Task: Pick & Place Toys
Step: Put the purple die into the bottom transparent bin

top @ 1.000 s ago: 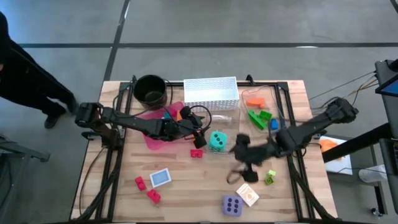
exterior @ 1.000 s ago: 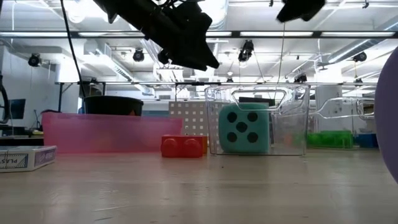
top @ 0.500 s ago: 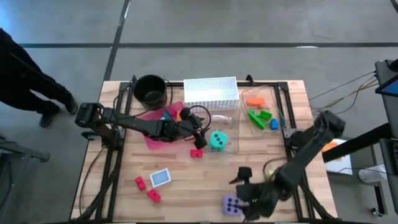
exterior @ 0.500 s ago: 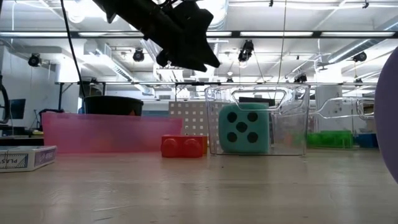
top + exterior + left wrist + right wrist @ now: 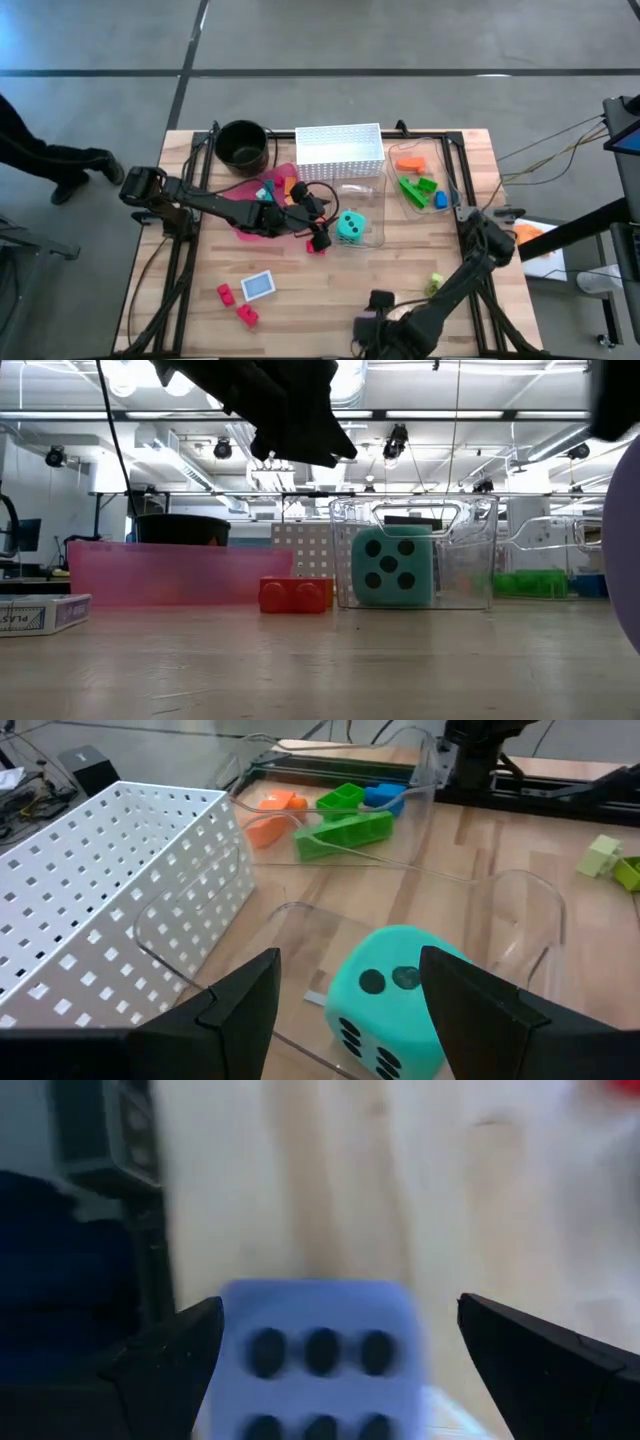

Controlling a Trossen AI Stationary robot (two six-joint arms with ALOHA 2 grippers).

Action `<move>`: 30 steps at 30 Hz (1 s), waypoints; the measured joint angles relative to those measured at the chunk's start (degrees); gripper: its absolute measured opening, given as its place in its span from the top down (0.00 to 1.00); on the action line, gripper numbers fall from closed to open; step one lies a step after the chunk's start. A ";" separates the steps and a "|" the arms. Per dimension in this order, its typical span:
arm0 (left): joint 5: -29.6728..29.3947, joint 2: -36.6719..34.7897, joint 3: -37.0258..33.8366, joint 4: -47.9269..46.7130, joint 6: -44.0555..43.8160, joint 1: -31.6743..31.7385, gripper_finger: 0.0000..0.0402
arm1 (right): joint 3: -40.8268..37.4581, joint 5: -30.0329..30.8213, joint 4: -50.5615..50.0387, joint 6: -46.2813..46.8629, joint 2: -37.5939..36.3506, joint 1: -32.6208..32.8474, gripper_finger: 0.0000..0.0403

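My right gripper [image 5: 372, 322] is open at the table's near edge, over the purple dotted die [image 5: 320, 1348]. Its two fingers stand on either side of the die, with a gap on only one side. My left gripper [image 5: 318, 224] is open and empty, above the table beside the teal dotted die [image 5: 350, 226]. That die sits in a clear container [image 5: 500, 910]. A red brick [image 5: 317, 245] lies on the table just near of the left gripper. Two more red bricks [image 5: 235, 305] and a small blue card box [image 5: 258, 285] lie near left. Small green bricks [image 5: 435, 284] lie at the right.
A pink tray [image 5: 250, 218], a white perforated basket [image 5: 340, 148] and a black pot [image 5: 242, 143] stand at the back. A clear container [image 5: 418, 180] with orange, green and blue bricks stands back right. A person's legs show beyond the table's left edge.
My right gripper has swung from the middle of the table toward the near edge and gone down over the purple die.
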 joint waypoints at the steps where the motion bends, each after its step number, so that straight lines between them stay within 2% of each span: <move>1: -0.03 0.00 -0.02 -0.02 -0.03 -0.24 0.40 | 1.45 -1.19 0.02 0.16 1.18 0.21 0.01; 6: -0.05 0.01 -0.56 0.27 -3.06 -1.29 0.40 | 8.67 -2.94 -4.12 0.65 5.61 1.19 0.01; 14: -0.09 0.04 -0.70 -0.09 -4.07 -2.72 0.40 | 16.15 1.19 -15.60 3.69 8.90 1.72 0.01; 19: -0.09 0.04 -0.70 -0.06 -5.49 -3.59 0.40 | 15.77 1.53 -15.52 6.65 7.66 2.18 0.01; 24: -0.09 0.04 -0.70 0.00 -6.89 -4.85 0.40 | 13.06 0.95 -14.95 14.34 7.40 2.30 0.01; 30: -0.09 0.04 -0.70 0.20 -7.07 -6.24 0.40 | 9.65 0.00 -13.48 15.97 7.40 2.31 0.01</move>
